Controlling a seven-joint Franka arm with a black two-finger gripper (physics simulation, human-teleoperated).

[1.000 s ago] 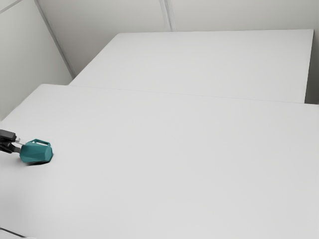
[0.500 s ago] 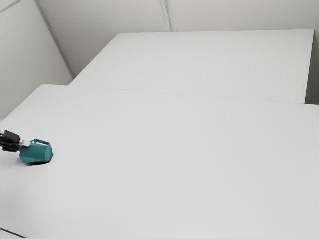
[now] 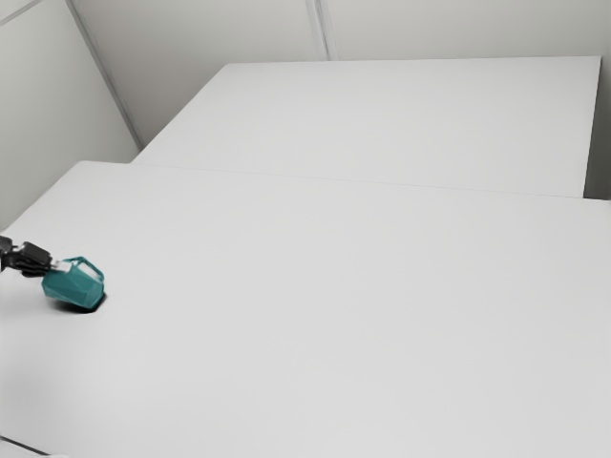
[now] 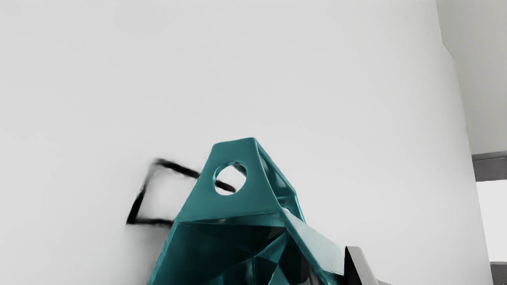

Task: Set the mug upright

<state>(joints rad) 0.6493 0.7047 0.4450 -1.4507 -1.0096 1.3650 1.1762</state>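
Note:
In the exterior view my gripper is at the far left, at the upper side of the teal mug. The mug is tilted, its base toward the exterior view's right and down, its handle on the upper side, with a dark shadow beneath. In the wrist view the gripper pinches the wall of the mug beside the handle: a pale-tipped finger lies outside and a grey one shows inside the open mouth. Part of the mug's body is cut off at the picture's edge.
The white table extends widely toward the exterior view's right, with a second white surface behind it. Pale walls stand at the back and left. A dark cable-like line lies at the near left corner.
The gripper has moved up and toward the exterior view's right along the mug, taking hold of its wall. The mug, earlier lying flatter, has tipped and shifted slightly right, its mouth end raised.

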